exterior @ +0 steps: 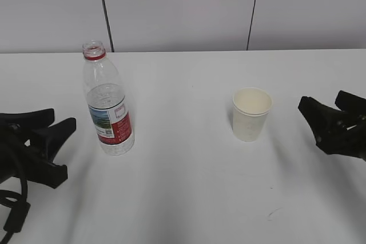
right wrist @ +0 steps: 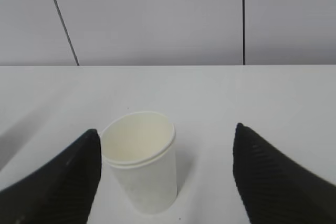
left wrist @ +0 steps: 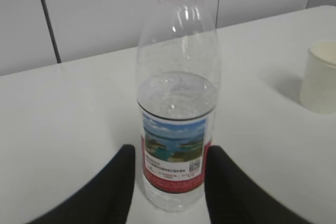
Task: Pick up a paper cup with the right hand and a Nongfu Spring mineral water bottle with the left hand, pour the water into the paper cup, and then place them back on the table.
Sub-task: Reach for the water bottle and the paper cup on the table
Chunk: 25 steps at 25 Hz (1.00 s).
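Observation:
The Nongfu Spring mineral water bottle stands upright and uncapped on the white table, about half full, with a red neck ring. My left gripper is open just left of it. In the left wrist view the bottle stands between the spread fingers of the gripper, with a slight gap on the left side only. The paper cup stands upright and looks empty. My right gripper is open to its right. In the right wrist view the cup sits close to the left finger of the gripper, apart from the right one.
A grey panelled wall runs along the table's far edge. A small dark scuff mark lies at the front right of the table. The cup also shows at the right edge of the left wrist view.

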Tool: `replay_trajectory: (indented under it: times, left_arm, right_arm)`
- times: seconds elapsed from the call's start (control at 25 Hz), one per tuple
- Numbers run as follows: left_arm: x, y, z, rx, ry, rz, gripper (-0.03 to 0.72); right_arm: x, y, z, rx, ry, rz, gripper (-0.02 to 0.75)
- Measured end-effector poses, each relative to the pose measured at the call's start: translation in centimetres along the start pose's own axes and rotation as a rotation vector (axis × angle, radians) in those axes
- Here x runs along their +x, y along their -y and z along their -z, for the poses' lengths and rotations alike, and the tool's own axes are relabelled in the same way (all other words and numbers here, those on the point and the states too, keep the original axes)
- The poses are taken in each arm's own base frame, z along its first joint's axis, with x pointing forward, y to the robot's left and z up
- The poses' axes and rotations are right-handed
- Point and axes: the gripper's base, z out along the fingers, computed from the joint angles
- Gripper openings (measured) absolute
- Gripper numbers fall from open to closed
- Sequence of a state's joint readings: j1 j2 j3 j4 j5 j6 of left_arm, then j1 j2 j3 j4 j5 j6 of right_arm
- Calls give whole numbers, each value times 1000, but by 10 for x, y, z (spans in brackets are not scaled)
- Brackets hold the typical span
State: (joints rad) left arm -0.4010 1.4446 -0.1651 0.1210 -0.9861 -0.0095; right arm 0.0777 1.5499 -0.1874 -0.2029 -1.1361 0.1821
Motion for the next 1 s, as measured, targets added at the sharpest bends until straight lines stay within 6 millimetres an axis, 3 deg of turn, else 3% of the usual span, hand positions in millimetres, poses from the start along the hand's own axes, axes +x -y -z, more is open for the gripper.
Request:
replay_trajectory:
  times: [0.32,0.6,0.68,1.0]
  left_arm:
    - [10,3,-7,40,-15,-4,298]
    - [24,4,-14,47,-39,43,552]
    - [30,4,-17,47,-66,62,591]
    - [45,-2,-31,-16,-130,101,608]
  right_arm:
    - [27,-1,16,6,-130,-23,577]
    - [29,-1,16,4,-137,-23,577]
    - [29,-1,16,4,-139,-24,577]
    - [32,-1,19,5,-152,-25,577]
